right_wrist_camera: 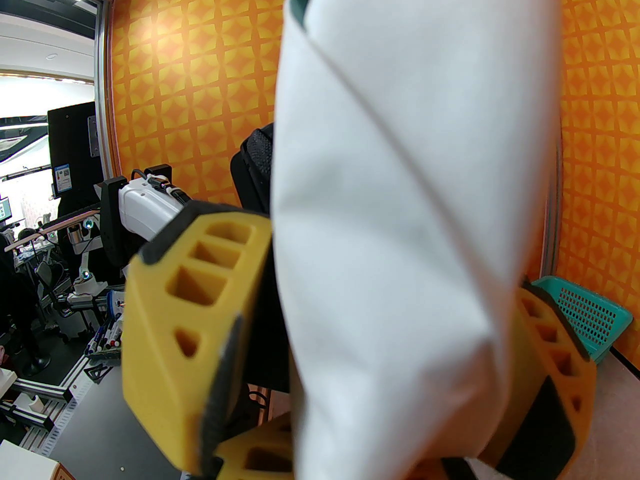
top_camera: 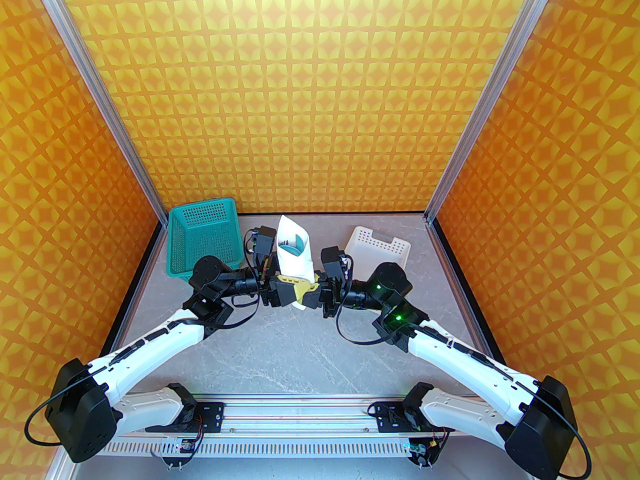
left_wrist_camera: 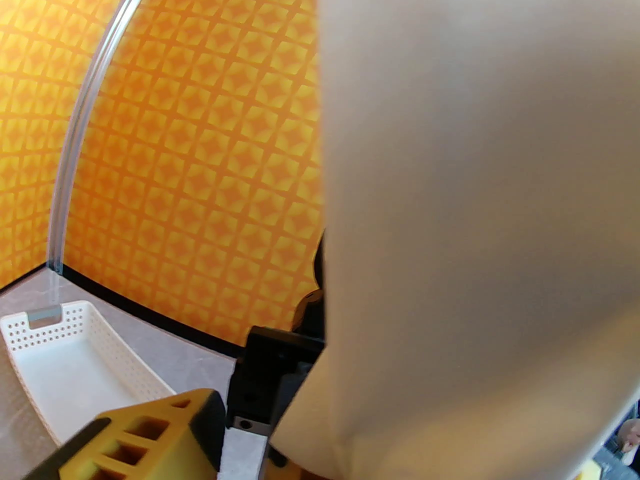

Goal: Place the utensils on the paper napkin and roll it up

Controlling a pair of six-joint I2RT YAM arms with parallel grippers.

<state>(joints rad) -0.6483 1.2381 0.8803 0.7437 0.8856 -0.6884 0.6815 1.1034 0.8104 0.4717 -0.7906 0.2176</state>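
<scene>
Paper napkin (top_camera: 292, 260), plain white thin sheet: wrapped into a loose cone, held upright in the air above the grey marbled table (top_camera: 280, 348), between the teal perforated plastic basket (top_camera: 205, 233) and the white perforated plastic tray (top_camera: 380, 248). Utensils (top_camera: 296, 244), slim dark teal-green plastic cutlery: tips show in the cone's open top; which piece is which cannot be told. Right gripper (top_camera: 311, 292): its yellow fingers (right_wrist_camera: 195, 293) sit on either side of the lower roll, open around the paper. Left gripper (top_camera: 289, 285): meets the same lower end. In its wrist view one finger (left_wrist_camera: 150, 438) stands apart from the paper and the other is hidden, so I cannot tell whether it grips. Handling judgement: load is very light; paper is soft, creases and tears easily, and has no stiffness of its own. The cutlery inside gives the only rigid core and is smooth, so it is likely to slide out if the cone tips. Best hold: low to middle, squeezing across the cutlery, with moderate force.
</scene>
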